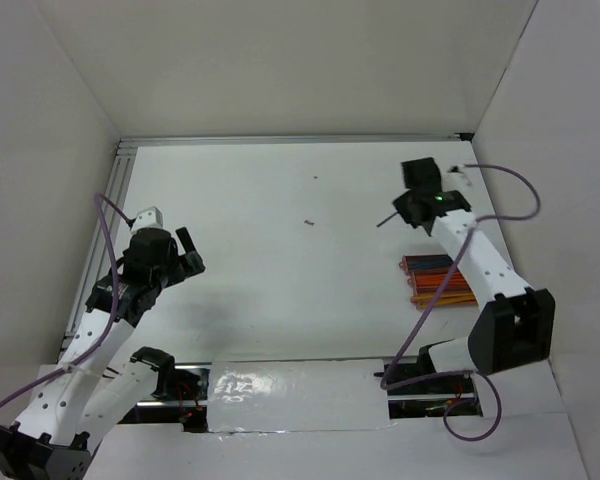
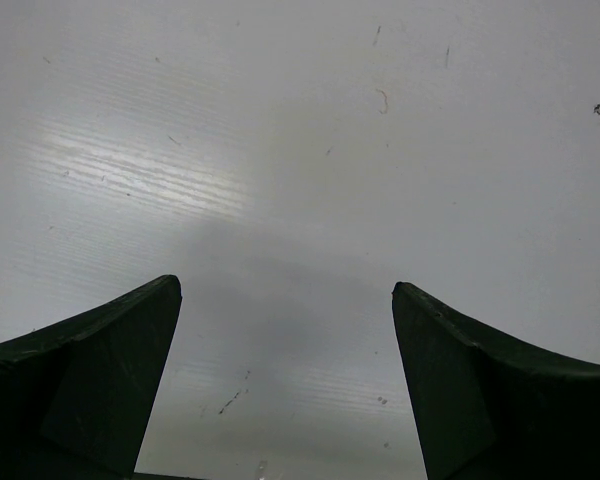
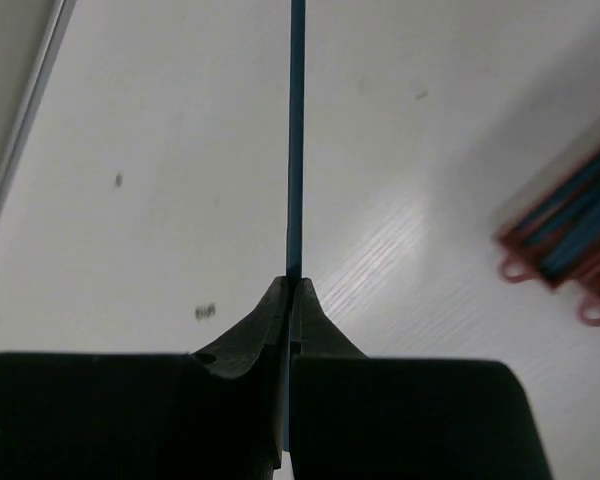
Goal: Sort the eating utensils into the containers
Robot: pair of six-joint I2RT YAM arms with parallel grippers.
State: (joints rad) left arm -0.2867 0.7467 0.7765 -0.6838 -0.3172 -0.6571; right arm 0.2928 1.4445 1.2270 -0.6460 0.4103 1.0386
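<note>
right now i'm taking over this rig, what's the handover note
Right gripper: shut on a thin blue utensil, seen edge-on, type unclear, held above the table, away from the tray.
Left gripper: open, empty, over bare table.
Reddish tray: beside the right arm, holds orange and blue utensils.
Done: several utensils lie in the tray.
Left: set the blue one into a trough. I see no other loose utensil on the table.

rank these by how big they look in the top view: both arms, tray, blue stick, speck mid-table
1. left arm and right arm: about alike, not ranked apart
2. tray, partly hidden by the right arm
3. blue stick
4. speck
</note>
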